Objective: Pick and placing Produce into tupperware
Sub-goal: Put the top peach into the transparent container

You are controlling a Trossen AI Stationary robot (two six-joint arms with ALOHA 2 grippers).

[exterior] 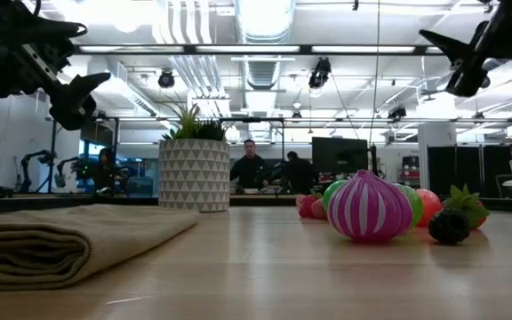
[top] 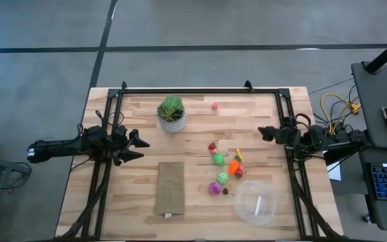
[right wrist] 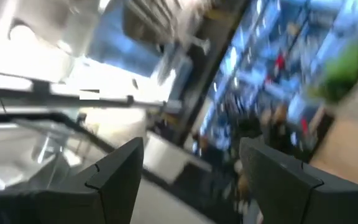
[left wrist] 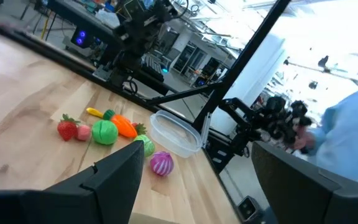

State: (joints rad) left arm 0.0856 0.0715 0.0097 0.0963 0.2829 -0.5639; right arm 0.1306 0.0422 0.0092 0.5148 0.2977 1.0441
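The produce (top: 221, 169) lies in a loose cluster on the right half of the table: a striped magenta onion (exterior: 369, 206), green pieces, a strawberry (left wrist: 67, 129), an orange carrot (left wrist: 124, 126) and a dark berry (exterior: 449, 227). One small red piece (top: 215, 105) lies apart near the far edge. The clear round tupperware (top: 255, 202) stands near the near right corner, also seen in the left wrist view (left wrist: 174, 134). My left gripper (top: 140, 148) hovers open over the table's left side, raised. My right gripper (top: 263, 133) hovers open at the right edge, raised, to the right of the cluster.
A leafy plant in a white patterned pot (top: 172, 114) stands toward the far middle. A folded brown cloth (top: 170, 188) lies near the near edge, left of the produce. Black frame rails (top: 294, 181) run along both table sides. People stand in the room beyond.
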